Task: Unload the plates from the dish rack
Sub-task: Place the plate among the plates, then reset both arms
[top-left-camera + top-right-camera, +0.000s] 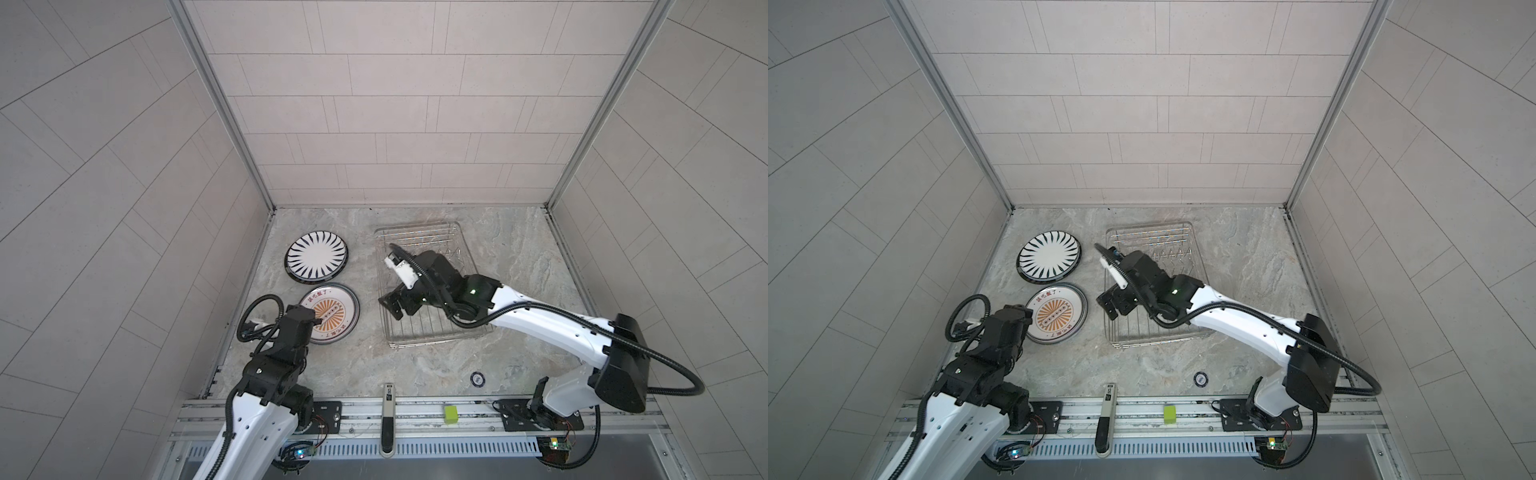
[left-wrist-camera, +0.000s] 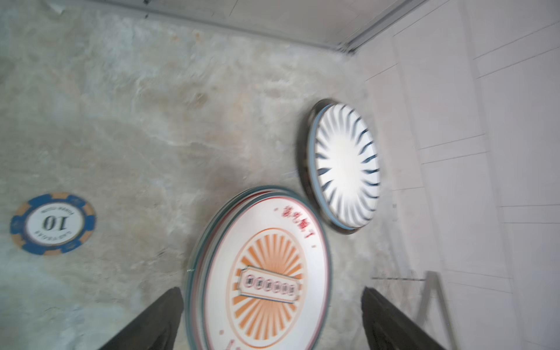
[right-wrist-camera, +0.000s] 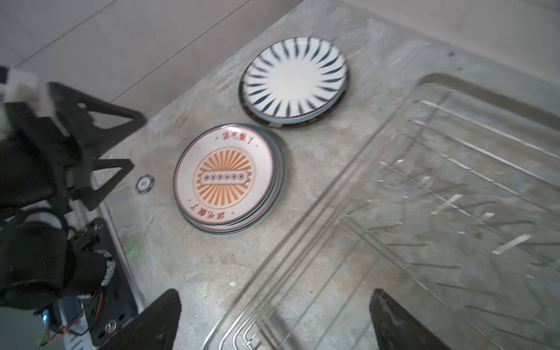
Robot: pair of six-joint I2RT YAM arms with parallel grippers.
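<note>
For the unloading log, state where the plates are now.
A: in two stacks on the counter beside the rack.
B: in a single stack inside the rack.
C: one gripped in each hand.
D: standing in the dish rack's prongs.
A: the striped-top stack and the sunburst-top stack lie flat on the counter, and no plate shows in the dish rack.

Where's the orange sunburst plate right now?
In a top view the orange sunburst plate tops a stack on the left side of the counter, just nearer than the striped plate and left of the dish rack.
</note>
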